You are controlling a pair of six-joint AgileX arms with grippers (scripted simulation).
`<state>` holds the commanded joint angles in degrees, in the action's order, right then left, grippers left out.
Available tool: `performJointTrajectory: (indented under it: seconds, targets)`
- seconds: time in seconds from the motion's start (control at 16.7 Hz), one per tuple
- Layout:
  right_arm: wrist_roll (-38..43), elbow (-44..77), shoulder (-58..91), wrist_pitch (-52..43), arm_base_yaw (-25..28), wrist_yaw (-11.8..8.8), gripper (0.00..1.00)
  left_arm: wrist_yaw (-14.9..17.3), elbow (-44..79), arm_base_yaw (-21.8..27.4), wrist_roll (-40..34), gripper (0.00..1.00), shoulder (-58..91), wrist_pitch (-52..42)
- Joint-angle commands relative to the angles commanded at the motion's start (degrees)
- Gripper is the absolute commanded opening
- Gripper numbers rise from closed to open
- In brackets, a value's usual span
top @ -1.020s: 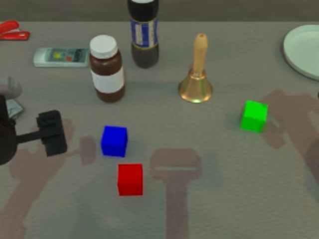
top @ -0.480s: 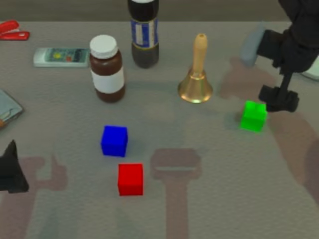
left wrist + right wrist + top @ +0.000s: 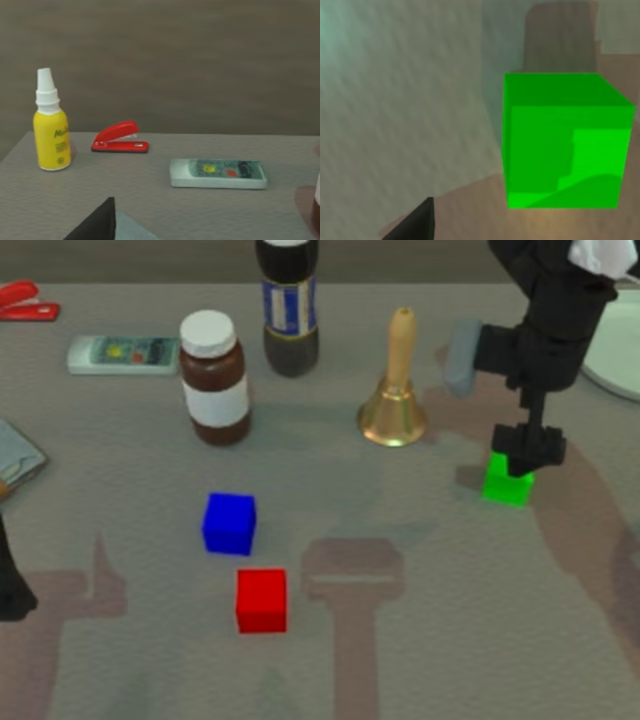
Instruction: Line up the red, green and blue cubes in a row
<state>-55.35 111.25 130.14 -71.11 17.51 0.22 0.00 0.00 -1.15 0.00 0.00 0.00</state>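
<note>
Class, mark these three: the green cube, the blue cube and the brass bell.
green cube (image 3: 505, 486), top view, its front face.
blue cube (image 3: 229, 523), top view, its top face.
brass bell (image 3: 393, 418), top view, its flared body.

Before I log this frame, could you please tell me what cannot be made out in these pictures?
- Right hand, top view: it sits over the green cube, so finger opening and contact are unreadable; the right wrist view shows only a dark corner.
- Left hand: out of view; just a dark sliver of the left arm at the top view's left edge.
- White plate, top view: cut off by the right edge and partly hidden by the right arm.
</note>
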Motion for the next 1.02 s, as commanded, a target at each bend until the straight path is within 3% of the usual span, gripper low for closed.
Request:
performJointTrajectory:
  seconds: [0.3,0.66,0.96,1.02]
  targets:
    - [-0.04,-1.02,0.19,1.07,-0.16,0.00,1.00,0.00,0.00,0.00,0.00,1.00,0.00,0.00]
    - [0.11,-9.40,3.73,13.60,0.04,0.04,1.00,0.00,0.00,0.00,0.00,1.00,0.00,0.00]
    - [0.13,-10.96,4.45,15.41,0.08,0.05,1.00,0.00,0.00,0.00,0.00,1.00,0.00,0.00]
    - [0.13,-10.96,4.45,15.41,0.08,0.05,0.92,0.00,0.00,0.00,0.00,1.00,0.00,0.00]
